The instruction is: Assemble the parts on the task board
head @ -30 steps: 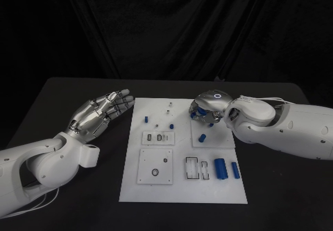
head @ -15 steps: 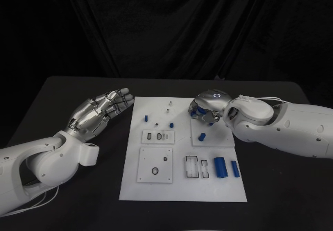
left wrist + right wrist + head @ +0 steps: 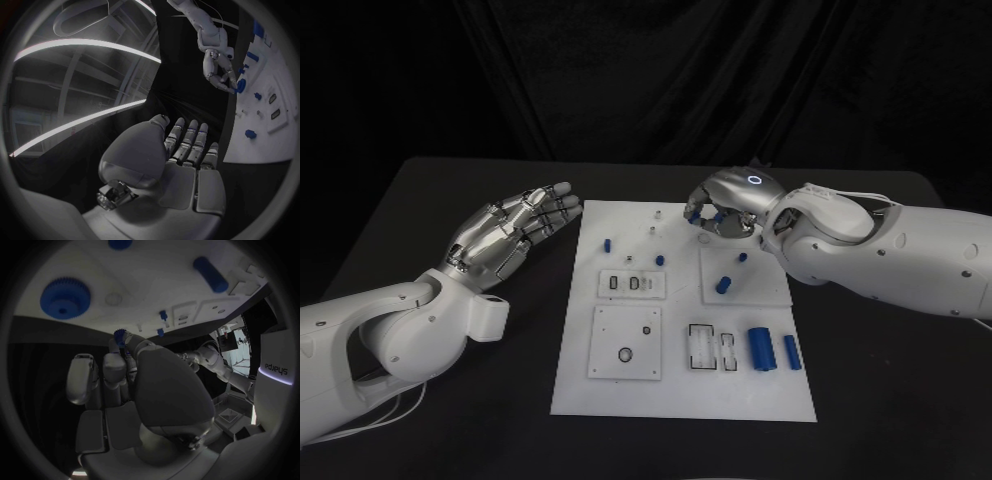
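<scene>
Over the far right corner of the task board (image 3: pixel 682 390), the right hand (image 3: pixel 721 212) is hovering with its fingers curled in, and it is pinching a small blue toothed part (image 3: pixel 120 334) between thumb and fingertips. In the right wrist view a larger blue gear (image 3: pixel 65 298) is sitting flat on the white plate just beyond those fingers, with a blue cylinder (image 3: pixel 210 274) lying further along. Off the board's left edge, the left hand (image 3: pixel 511 230) is hanging above the black table (image 3: pixel 430 200), fingers stretched out and slightly apart, gripping nothing. On the board itself, two blue cylinders (image 3: pixel 760 349) are lying side by side near the right edge, another short blue piece (image 3: pixel 724 284) is resting on the raised plate just below the right hand, and a small blue peg (image 3: pixel 606 243) is standing near the left edge.
</scene>
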{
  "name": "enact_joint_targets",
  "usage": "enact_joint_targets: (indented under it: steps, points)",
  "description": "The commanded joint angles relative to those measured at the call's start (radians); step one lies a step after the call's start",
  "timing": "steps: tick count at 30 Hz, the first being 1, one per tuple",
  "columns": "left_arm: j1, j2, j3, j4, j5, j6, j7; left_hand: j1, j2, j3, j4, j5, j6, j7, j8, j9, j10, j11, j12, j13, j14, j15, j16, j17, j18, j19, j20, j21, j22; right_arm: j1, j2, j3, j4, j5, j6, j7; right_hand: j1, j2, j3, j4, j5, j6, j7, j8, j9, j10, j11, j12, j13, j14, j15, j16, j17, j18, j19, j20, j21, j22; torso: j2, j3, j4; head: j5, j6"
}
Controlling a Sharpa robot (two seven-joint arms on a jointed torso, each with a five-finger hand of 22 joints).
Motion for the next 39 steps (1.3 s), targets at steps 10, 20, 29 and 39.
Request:
enact_joint_targets:
  steps: [10, 20, 29, 39]
  points:
    - [0.001, 0.019, 0.000, -0.011, 0.009, 0.017, 0.241, -0.005, -0.011, 0.018, -0.006, 0.008, 0.001, 0.005, -0.004, 0.000, -0.001, 0.003, 0.007, -0.001, -0.006, -0.001, 0.012, 0.002, -0.002, 0.037, 0.000, 0.014, 0.012, 0.035, 0.135, 0.003, -0.141, 0.117, 0.001, 0.029, -0.016, -0.011, 0.000, -0.001, -0.038, 0.019, -0.008, 0.019, 0.037, 0.119, -0.091, -0.034, 0.010, 0.028, -0.009, 0.034, 0.069, -0.021, 0.030, -0.009, 0.028, 0.045, 0.000, 0.0002, 0.0001, -0.001, 0.003]
    - [0.001, 0.024, 0.000, -0.014, 0.010, 0.015, 0.238, -0.018, -0.011, 0.041, -0.009, 0.010, 0.003, 0.005, -0.005, 0.000, -0.002, 0.004, 0.008, -0.001, -0.009, 0.000, 0.017, 0.001, -0.008, 0.024, -0.002, 0.007, 0.007, 0.024, 0.209, 0.003, -0.226, 0.127, 0.084, 0.001, -0.026, -0.008, 0.001, 0.002, -0.069, -0.017, 0.001, -0.002, 0.053, 0.101, -0.079, -0.080, 0.005, 0.027, 0.001, 0.031, 0.069, -0.021, 0.027, -0.002, 0.026, 0.045, 0.001, -0.0004, 0.0067, -0.005, 0.002]
    - [0.001, 0.032, 0.001, -0.016, 0.010, 0.018, 0.236, -0.027, -0.014, 0.058, -0.012, 0.010, 0.003, 0.006, -0.005, 0.000, -0.003, 0.006, 0.009, -0.001, -0.013, 0.004, 0.020, 0.001, -0.012, -0.005, 0.000, -0.003, -0.001, 0.009, 0.229, 0.004, -0.254, 0.128, 0.103, -0.001, -0.027, -0.010, -0.001, 0.002, -0.074, -0.025, 0.004, -0.007, 0.056, 0.097, -0.075, -0.091, 0.004, 0.026, 0.004, 0.031, 0.071, -0.021, 0.026, 0.001, 0.025, 0.045, -0.001, -0.0016, 0.0047, 0.000, 0.005]
    - [0.001, 0.036, 0.001, -0.023, 0.010, 0.021, 0.233, -0.027, -0.014, 0.060, -0.012, 0.010, 0.003, 0.006, -0.005, 0.000, -0.003, 0.005, 0.009, -0.001, -0.012, 0.003, 0.024, 0.002, -0.012, -0.004, -0.001, -0.003, -0.001, -0.011, 0.237, 0.005, -0.272, 0.128, 0.113, -0.004, -0.022, -0.011, 0.002, -0.003, -0.070, -0.037, 0.008, -0.015, 0.061, 0.090, -0.070, -0.108, 0.004, 0.022, 0.008, 0.029, 0.070, -0.020, 0.022, 0.005, 0.022, 0.042, -0.001, -0.0011, 0.0106, -0.001, 0.003]
